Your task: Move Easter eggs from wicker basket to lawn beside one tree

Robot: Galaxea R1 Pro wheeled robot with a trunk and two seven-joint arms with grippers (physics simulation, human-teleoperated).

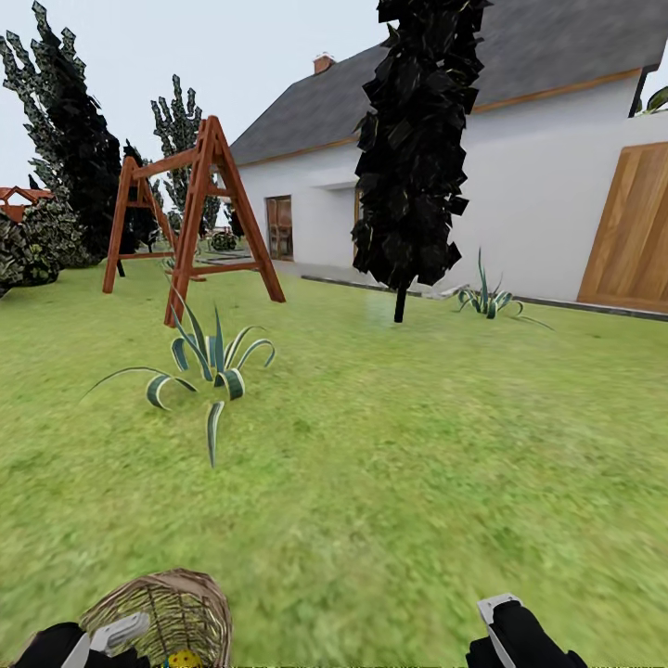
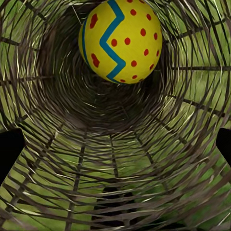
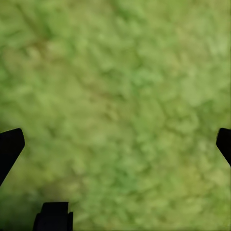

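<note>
- Nearest in the head view, at the bottom left, the wicker basket point(image 1: 176, 608) stands upright on the lawn point(image 1: 390, 482), its open mouth facing up.
- Left gripper point(image 1: 116, 635) sits at that mouth; one pale finger shows against the weave.
- Seen from the left wrist camera, the view looks down the inside of the wicker basket point(image 2: 115, 159), with grass showing through the open weave. One Easter egg point(image 2: 120, 41), yellow with red dots and a blue zigzag band, rests deep inside, well beyond the fingers point(image 2: 9, 151). Dark finger tips stand at both edges of that picture, spread wide, with nothing between them.
- A small patch of yellow egg point(image 1: 186, 659) shows at the basket's mouth in the head view.
- Right gripper point(image 1: 506, 622) hangs at the bottom right, over bare grass. The right wrist camera shows only lawn point(image 3: 115, 106) between dark fingers point(image 3: 9, 147) spread wide apart and empty.
- Farther out, left of centre, a striped spiky plant point(image 1: 209, 366) grows in the grass.
- Beyond it stands a wooden swing frame point(image 1: 190, 218); to its right rises a black conifer point(image 1: 417, 148).
- Farthest off is a white house point(image 1: 538, 186) with a wooden door at the right.
</note>
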